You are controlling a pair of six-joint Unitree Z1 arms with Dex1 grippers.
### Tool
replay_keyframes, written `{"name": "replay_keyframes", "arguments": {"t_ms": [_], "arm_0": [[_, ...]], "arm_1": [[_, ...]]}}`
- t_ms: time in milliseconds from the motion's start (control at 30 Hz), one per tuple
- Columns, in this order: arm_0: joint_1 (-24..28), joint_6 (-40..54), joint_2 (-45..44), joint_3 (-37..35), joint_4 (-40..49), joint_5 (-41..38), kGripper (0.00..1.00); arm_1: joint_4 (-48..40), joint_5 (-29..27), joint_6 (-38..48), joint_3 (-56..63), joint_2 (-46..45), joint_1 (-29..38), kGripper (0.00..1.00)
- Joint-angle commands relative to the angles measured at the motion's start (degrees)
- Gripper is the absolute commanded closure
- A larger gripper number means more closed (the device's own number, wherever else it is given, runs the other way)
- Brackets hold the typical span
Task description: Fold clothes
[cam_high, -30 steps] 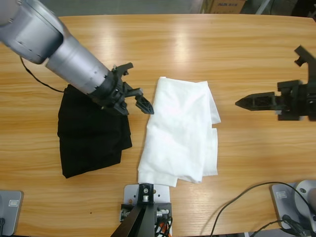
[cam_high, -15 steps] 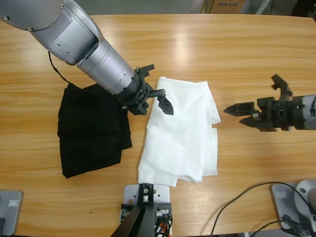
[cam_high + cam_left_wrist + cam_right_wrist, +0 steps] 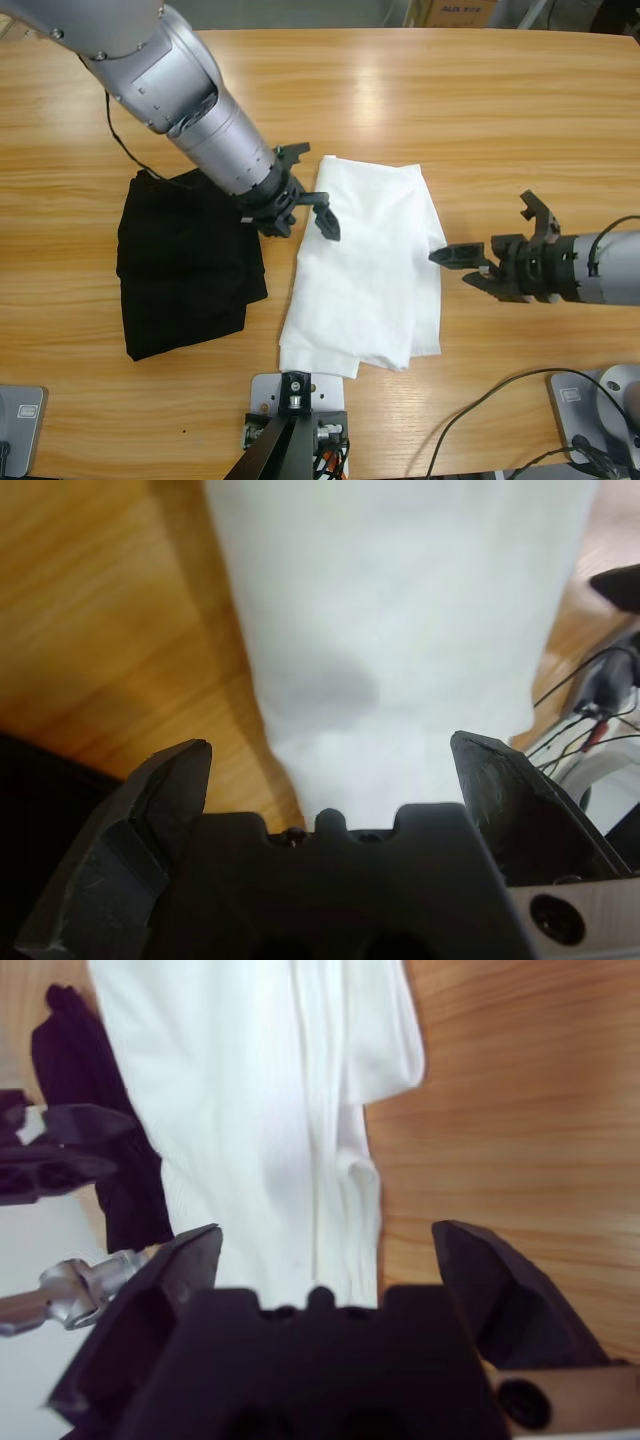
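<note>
Both claws now closer in, jaws apart: left claw [image 3: 322,212] over T-shirt [image 3: 370,270] left edge, right claw [image 3: 462,264] at its right edge

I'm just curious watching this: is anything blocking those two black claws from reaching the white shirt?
Nothing visible does. The left gripper hangs open over the plain white cotton T-shirt's left edge; the right gripper, also open, is at its right edge.

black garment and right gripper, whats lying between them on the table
The folded white T-shirt lies between the black garment and the right gripper, with the left gripper over its left edge. The high view shows it.
</note>
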Motion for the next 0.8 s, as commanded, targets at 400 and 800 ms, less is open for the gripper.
{"name": "replay_keyframes", "arguments": {"t_ms": [400,800], "arm_0": [[-0.8,1.5,12.3,-19.6,11.7,0.9,0.078],[1.6,3.9,9.3,-13.9,14.8,3.5,0.077]], "arm_1": [[-21.5,-2.1,11.1,6.6,15.0,9.5,0.179],[-25.9,-2.7,11.3,8.9,17.9,9.5,0.196]]}}
